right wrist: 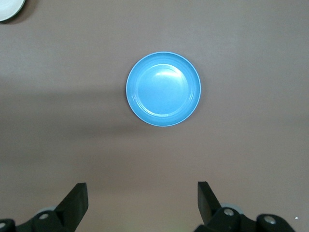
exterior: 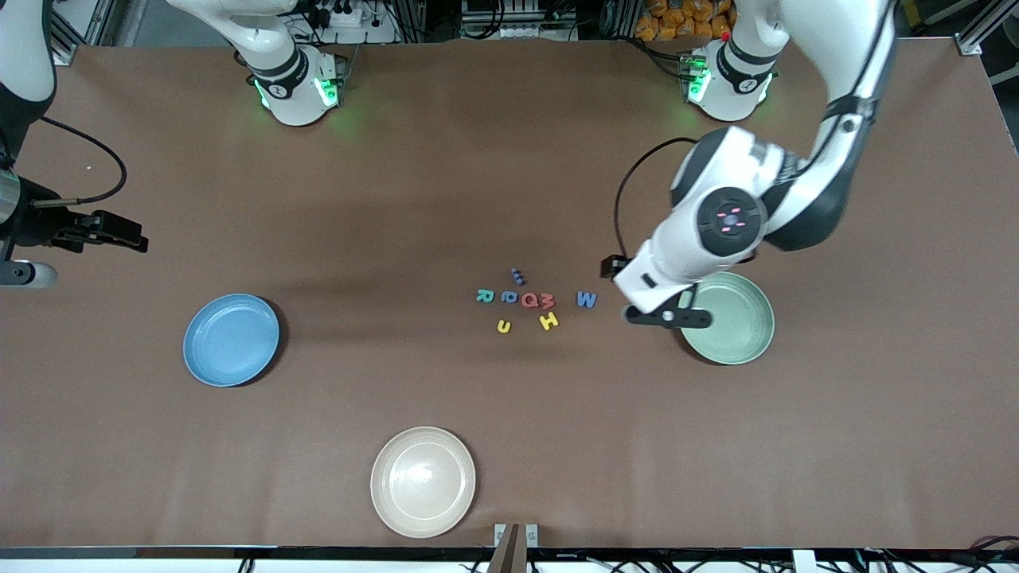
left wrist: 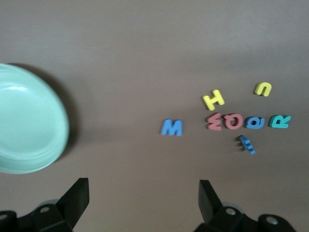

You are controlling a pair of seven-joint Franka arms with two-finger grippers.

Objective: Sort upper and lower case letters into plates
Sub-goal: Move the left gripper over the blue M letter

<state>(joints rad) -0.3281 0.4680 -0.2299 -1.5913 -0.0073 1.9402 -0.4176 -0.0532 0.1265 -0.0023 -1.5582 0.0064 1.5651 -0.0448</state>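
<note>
Several small foam letters lie in a cluster mid-table: a teal R [exterior: 484,296], a blue round letter [exterior: 509,298], a red Q [exterior: 529,300], a red M [exterior: 548,300], a blue M [exterior: 586,299], a yellow H [exterior: 548,321], a yellow u [exterior: 503,325] and a small blue letter [exterior: 518,276]. The mint green plate [exterior: 736,326] is bare at the left arm's end, the light blue plate [exterior: 231,340] bare at the right arm's end. My left gripper [exterior: 669,317] is open and empty over the mint plate's rim beside the blue M [left wrist: 172,127]. My right gripper [exterior: 111,231] is open and empty, up high; the blue plate [right wrist: 163,89] shows in its wrist view.
A cream-beige plate [exterior: 423,481] lies bare near the table's front edge, nearer to the front camera than the letters. In the left wrist view the mint plate [left wrist: 29,121] is at one side, the letter cluster [left wrist: 233,121] at the other. The arm bases stand along the table's back edge.
</note>
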